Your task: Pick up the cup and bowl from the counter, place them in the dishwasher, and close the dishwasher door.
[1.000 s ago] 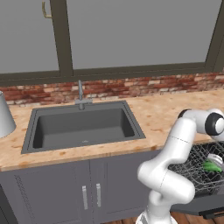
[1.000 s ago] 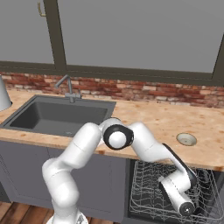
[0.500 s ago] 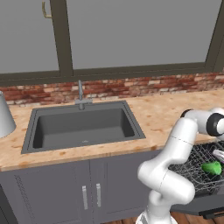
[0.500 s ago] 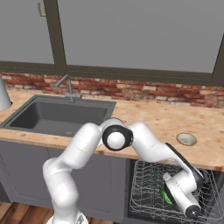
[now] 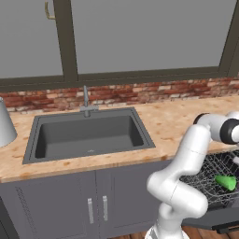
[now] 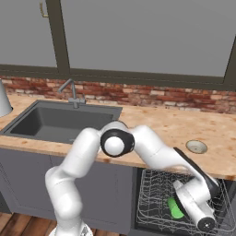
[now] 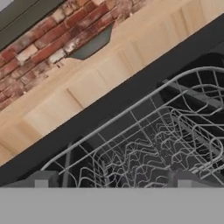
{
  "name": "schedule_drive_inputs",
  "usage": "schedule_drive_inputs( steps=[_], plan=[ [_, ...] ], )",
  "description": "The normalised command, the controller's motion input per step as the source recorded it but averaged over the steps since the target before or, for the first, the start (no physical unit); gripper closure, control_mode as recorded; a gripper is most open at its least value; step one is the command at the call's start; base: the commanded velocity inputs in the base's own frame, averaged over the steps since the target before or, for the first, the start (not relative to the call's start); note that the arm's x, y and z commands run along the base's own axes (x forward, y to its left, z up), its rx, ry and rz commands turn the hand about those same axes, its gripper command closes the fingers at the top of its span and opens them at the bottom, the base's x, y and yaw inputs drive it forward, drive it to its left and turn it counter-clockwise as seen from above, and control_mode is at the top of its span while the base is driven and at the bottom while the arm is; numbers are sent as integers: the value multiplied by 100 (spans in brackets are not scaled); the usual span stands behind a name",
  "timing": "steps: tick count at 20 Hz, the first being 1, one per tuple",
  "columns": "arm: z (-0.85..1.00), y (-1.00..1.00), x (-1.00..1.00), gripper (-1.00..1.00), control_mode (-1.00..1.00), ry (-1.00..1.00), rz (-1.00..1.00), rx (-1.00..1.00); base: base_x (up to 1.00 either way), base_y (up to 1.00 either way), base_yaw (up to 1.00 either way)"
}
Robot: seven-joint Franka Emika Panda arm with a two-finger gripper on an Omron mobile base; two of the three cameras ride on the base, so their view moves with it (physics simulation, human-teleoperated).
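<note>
The green cup (image 6: 175, 208) lies on its side in the dishwasher's wire rack (image 6: 152, 201), also seen as the cup (image 5: 226, 181) in the rack (image 5: 204, 173). My gripper (image 7: 113, 181) hangs over the rack (image 7: 144, 148), open, its fingertips (image 7: 41, 179) far apart with nothing between them. My white wrist (image 6: 196, 208) hovers just right of the cup. The beige bowl (image 6: 197, 146) sits on the wood counter (image 6: 156, 124) above the dishwasher; the bowl (image 7: 89, 45) appears greyish against the brick. The dishwasher door (image 5: 225, 218) is dropped open.
A dark sink (image 5: 88, 135) with a faucet (image 5: 86, 99) is set in the counter to the left. A large pale grey vessel (image 5: 4, 126) stands at the far left. Grey cabinet doors (image 5: 70, 205) with bar handles are below the sink.
The cup was let go and now lies in the rack; the hand has drawn up and away from it, toward the right.
</note>
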Motion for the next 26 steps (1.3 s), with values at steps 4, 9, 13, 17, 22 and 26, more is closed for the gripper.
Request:
schedule_drive_inputs(
  steps=[4,9,13,17,22,26],
  plan=[
    [37,0,-7,-100,-100,5,0,-13,0,0,0],
    [33,-1,0,-100,-100,19,0,-8,0,0,0],
    [37,-3,-1,-100,-100,24,0,-1,0,0,0],
    [68,-14,-3,-100,-100,16,0,0,0,0,0],
    [69,-19,0,-100,-100,1,0,0,0,0,0],
    [49,-4,7,-100,-100,4,0,0,0,0,0]
  ],
)
